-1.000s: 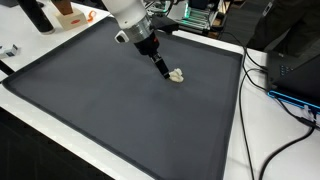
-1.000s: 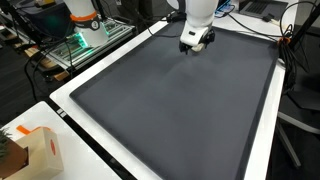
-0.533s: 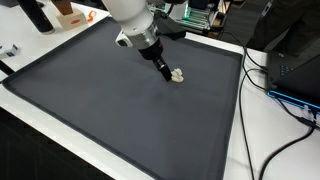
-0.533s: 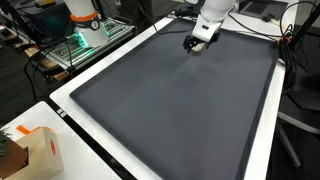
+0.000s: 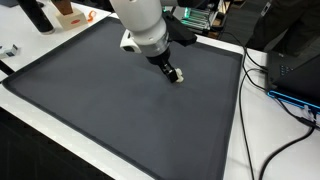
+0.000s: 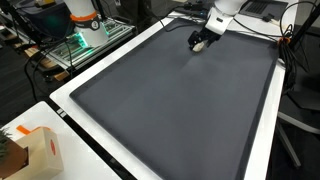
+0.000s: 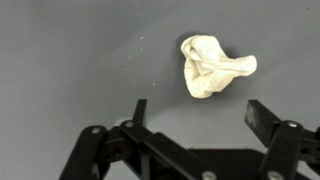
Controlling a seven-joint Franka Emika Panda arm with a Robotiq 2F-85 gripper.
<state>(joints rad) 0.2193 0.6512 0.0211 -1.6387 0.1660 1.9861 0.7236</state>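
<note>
A small crumpled white wad, like cloth or paper, lies on the dark grey mat. In the wrist view my gripper stands open just short of it, with nothing between the two black fingers. In an exterior view the wad peeks out beside my gripper, which hangs low over the mat's far part. In an exterior view my gripper sits over the far end of the mat, and the wad shows just under it.
The mat has a dark border. Cables and a blue device lie beyond one side. An orange-and-white box sits at a near corner. Electronics with green lights and another white arm stand past the mat.
The arm has shifted only slightly beside the white wad, and my gripper still stands right at it. The jaws have stayed open.
</note>
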